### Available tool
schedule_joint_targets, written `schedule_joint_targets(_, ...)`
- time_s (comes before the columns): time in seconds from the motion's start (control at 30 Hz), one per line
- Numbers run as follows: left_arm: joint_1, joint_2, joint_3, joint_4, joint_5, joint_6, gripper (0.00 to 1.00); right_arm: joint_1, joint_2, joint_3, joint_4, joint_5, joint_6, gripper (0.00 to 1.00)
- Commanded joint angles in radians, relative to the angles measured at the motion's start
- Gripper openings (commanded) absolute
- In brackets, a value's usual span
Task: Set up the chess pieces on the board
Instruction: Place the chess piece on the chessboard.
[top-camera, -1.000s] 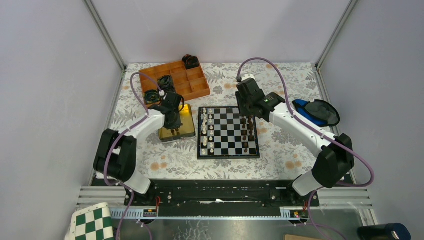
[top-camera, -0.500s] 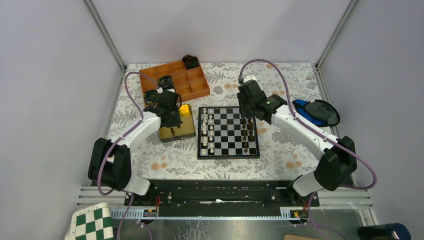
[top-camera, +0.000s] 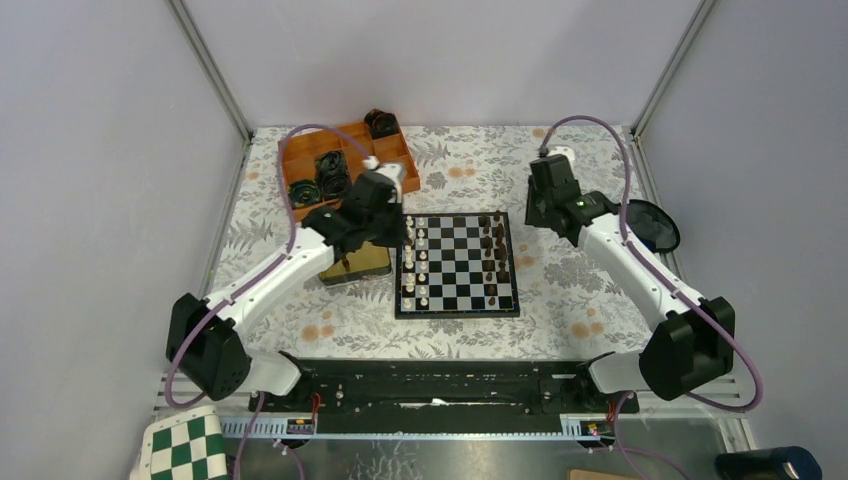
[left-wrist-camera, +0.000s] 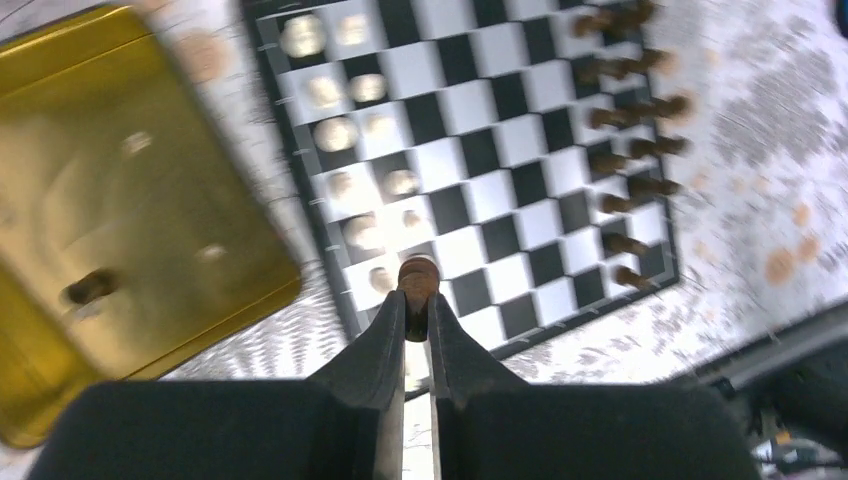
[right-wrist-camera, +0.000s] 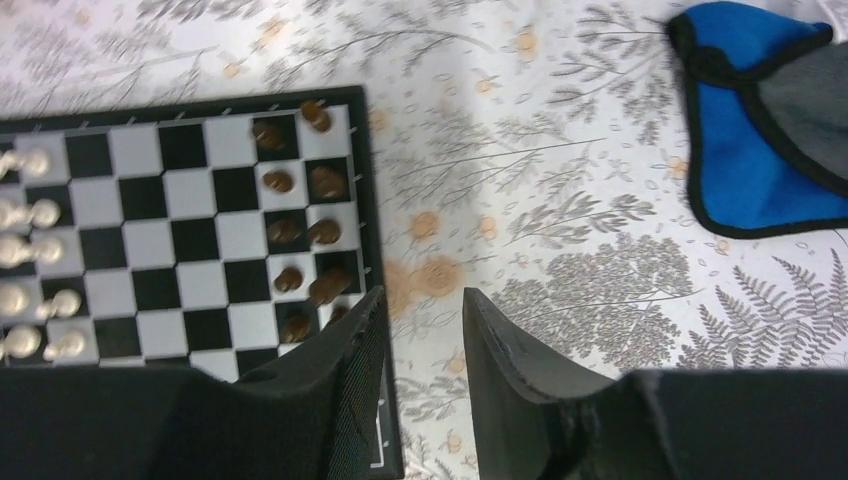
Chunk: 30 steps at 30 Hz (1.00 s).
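Only the left wrist view shows the left gripper (left-wrist-camera: 416, 312) clamped on a dark brown chess piece (left-wrist-camera: 418, 275), which is hidden from overhead. The piece's long axis follows the fingers, its wide base pointing away from the wrist, above the board (left-wrist-camera: 480, 150) near its white-piece side. The right gripper (right-wrist-camera: 420, 300) hangs half-parted and empty over the tabletop (right-wrist-camera: 560, 200), beside the board's dark-piece edge.

On my worktop (top-camera: 560, 312) the board (top-camera: 457, 265) sits centred; the tin (left-wrist-camera: 130, 200) lies just at its 9 o'clock, the divided tray (top-camera: 300, 160) at 11, the pouch (right-wrist-camera: 740, 150) at 3.
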<state>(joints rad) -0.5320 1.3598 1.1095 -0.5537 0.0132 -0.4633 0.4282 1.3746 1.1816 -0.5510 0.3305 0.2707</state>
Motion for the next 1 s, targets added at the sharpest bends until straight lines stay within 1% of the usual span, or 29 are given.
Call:
schedule_joint_targets(0.0,-0.146,0.080,0.132,-0.037,-0.030,0.074,0.00,-0.109,-0.035,-0.026,0.082,-0.007,0.055,0.41)
schedule_joint_targets(0.23,-0.353,0.281,0.327,-0.093,-0.083,0.165,0.00,-0.263,-0.013,-0.051,0.138,-0.029,0.115,0.41)
schedule_joint_targets(0.33,-0.419,0.373,0.403,-0.115,-0.114,0.196,0.00,-0.318,-0.013,-0.072,0.165,-0.041,0.154,0.42)
schedule_joint_targets(0.5,-0.504,0.483,0.503,-0.128,-0.154,0.231,0.00,-0.362,-0.019,-0.089,0.194,-0.025,0.191,0.42)
schedule_joint_targets(0.73,-0.572,0.590,0.605,-0.150,-0.202,0.262,0.00,-0.401,-0.019,-0.115,0.224,-0.008,0.236,0.42)
schedule_joint_targets(0.97,-0.582,0.643,0.625,-0.108,-0.234,0.259,0.00,-0.422,-0.047,-0.152,0.261,-0.005,0.300,0.42)
